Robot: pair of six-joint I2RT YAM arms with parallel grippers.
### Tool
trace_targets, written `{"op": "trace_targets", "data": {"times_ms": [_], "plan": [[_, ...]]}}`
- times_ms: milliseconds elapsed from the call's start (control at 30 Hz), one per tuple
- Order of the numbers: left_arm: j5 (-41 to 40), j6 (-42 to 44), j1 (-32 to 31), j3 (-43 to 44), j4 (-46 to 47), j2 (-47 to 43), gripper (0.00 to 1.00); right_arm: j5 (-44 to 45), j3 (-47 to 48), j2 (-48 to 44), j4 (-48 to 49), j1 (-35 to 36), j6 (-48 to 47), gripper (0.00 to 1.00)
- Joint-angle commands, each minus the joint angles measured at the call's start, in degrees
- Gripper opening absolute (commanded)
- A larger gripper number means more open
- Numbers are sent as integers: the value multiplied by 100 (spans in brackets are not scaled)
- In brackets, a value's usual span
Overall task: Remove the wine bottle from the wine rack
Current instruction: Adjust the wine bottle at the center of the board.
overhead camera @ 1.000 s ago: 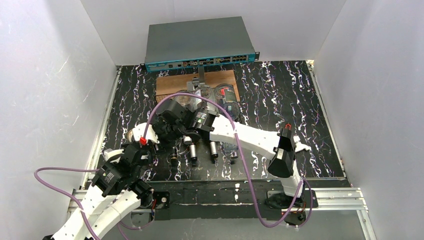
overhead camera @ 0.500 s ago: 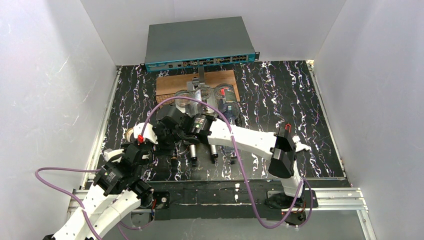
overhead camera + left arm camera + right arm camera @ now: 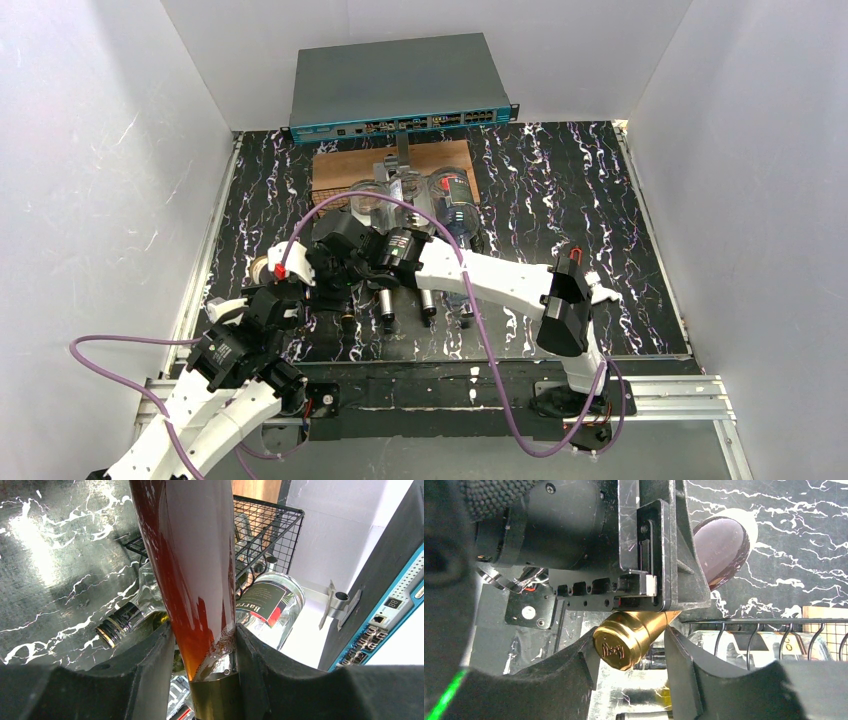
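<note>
My left gripper is shut on the neck of the wine bottle, just above its gold foil. The glass shows amber-red and runs away from the camera. Behind it stands the wine rack, black wire mesh. In the right wrist view the gold cap of the wine bottle lies between the fingers of my right gripper. One finger presses the cap and the other meets the neck. The rack's wire rim begins just right of the neck. From above, both grippers meet left of the rack.
Other bottles lie in the rack: a clear one with a dark label and one with a black-and-gold neck. Several necks point toward the arms. A brown wooden board and a grey network switch sit at the back.
My right gripper has moved a little toward the left gripper and its jaws have closed in on the bottle's gold cap. The left gripper keeps its hold and has barely moved.
</note>
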Motion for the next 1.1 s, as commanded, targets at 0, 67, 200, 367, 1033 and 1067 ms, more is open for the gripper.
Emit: {"op": "trace_targets", "data": {"times_ms": [0,67,200,367,1033,1067], "plan": [[-812,-2461,-49,231,869,-63,11,-37,377,-214,533,20,493,54],[-812,-2461,-49,225,880,-75,10,-154,360,-217,555,1,562,59],[-795,-2438,-49,206,891,-106,2,-492,265,-253,656,-119,757,65],[-752,-2409,-49,117,881,-157,1,-1260,28,-319,849,-412,1045,72],[-402,-2222,-49,-50,538,-343,0,-2030,95,-932,-1486,-982,-2820,88],[-373,-2227,-49,-47,498,-344,0,-1950,35,-961,-1672,-982,-3150,89]]}}
